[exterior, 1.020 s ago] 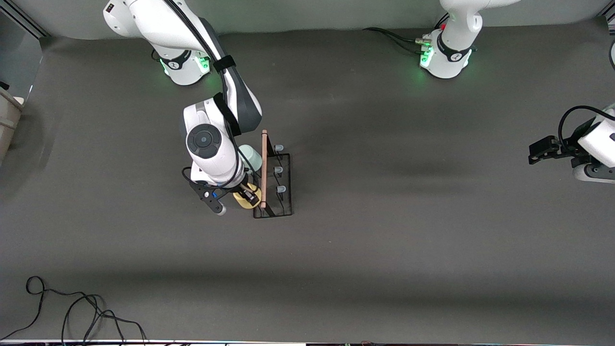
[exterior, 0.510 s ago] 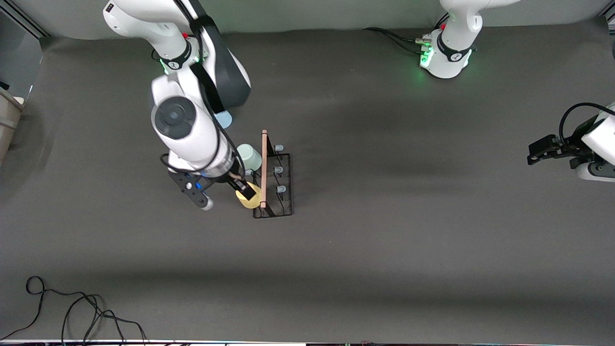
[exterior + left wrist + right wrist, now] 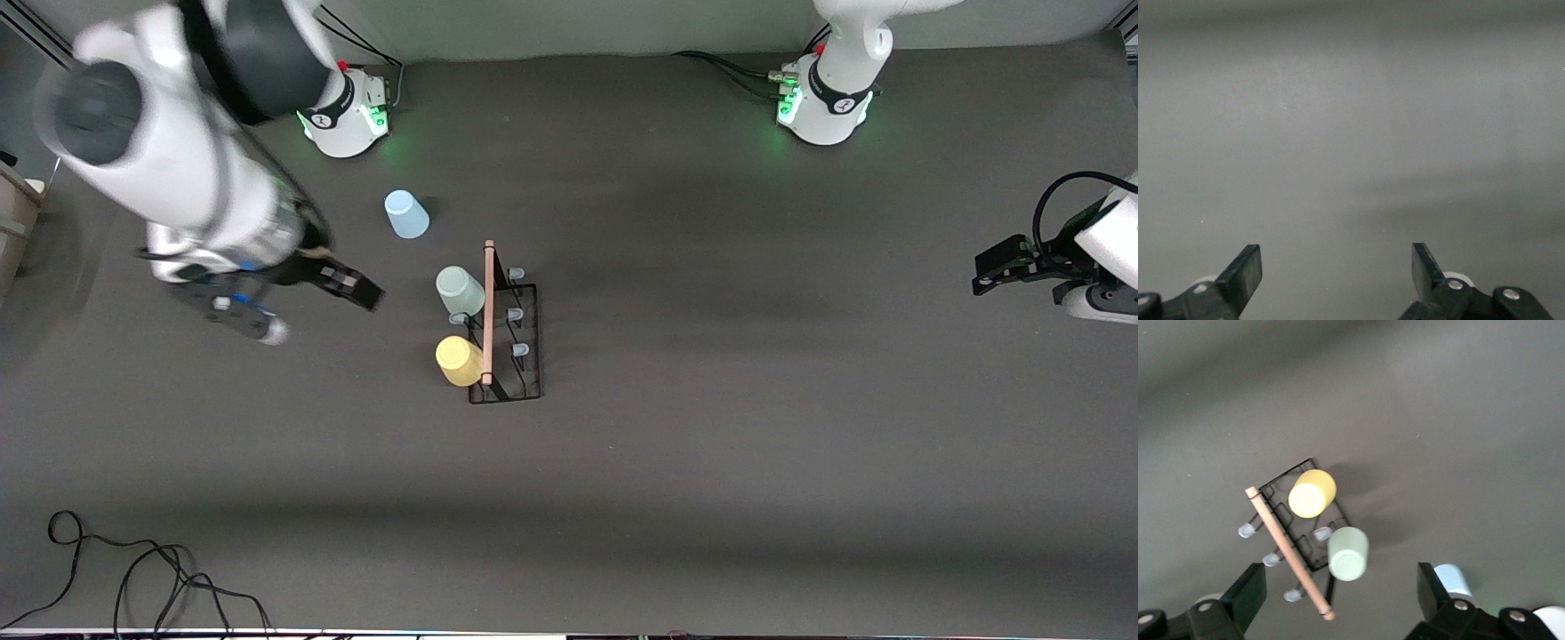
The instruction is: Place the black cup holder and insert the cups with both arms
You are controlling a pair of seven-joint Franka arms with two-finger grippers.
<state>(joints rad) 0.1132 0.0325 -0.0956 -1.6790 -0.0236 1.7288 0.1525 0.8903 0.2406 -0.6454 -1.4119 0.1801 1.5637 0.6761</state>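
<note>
Black wire makes up the holder [image 3: 505, 333], which stands on the dark surface [image 3: 711, 444] toward the right arm's end, a wooden rod [image 3: 488, 311] along its top. Two cups sit upside down on its pegs, on the side toward the right arm's end: the mint cup [image 3: 460, 290] on a peg farther from the front camera, the yellow cup [image 3: 460, 360] on the peg nearest it. One pale peg tip shows between them. The three pegs [image 3: 516, 315] on the holder's side toward the left arm's end carry nothing. The blue cup [image 3: 405, 214] stands upside down on the surface, apart from the holder, farther from the front camera and near the right arm's base [image 3: 347, 116].

The right gripper [image 3: 351, 286] hangs in the air over bare surface, well apart from the holder and toward the right arm's end of the table. Its jaws stand wide and hold nothing. In the right wrist view the holder [image 3: 1298, 527], the yellow cup [image 3: 1311, 493] and the mint cup [image 3: 1348, 553] lie between the spread jaws but far below them, with the blue cup [image 3: 1451, 579] partly hidden by one jaw.

The left gripper [image 3: 1000, 265] waits at the left arm's end of the table, jaws wide and empty; its wrist view shows only bare surface [image 3: 1351, 133].
</note>
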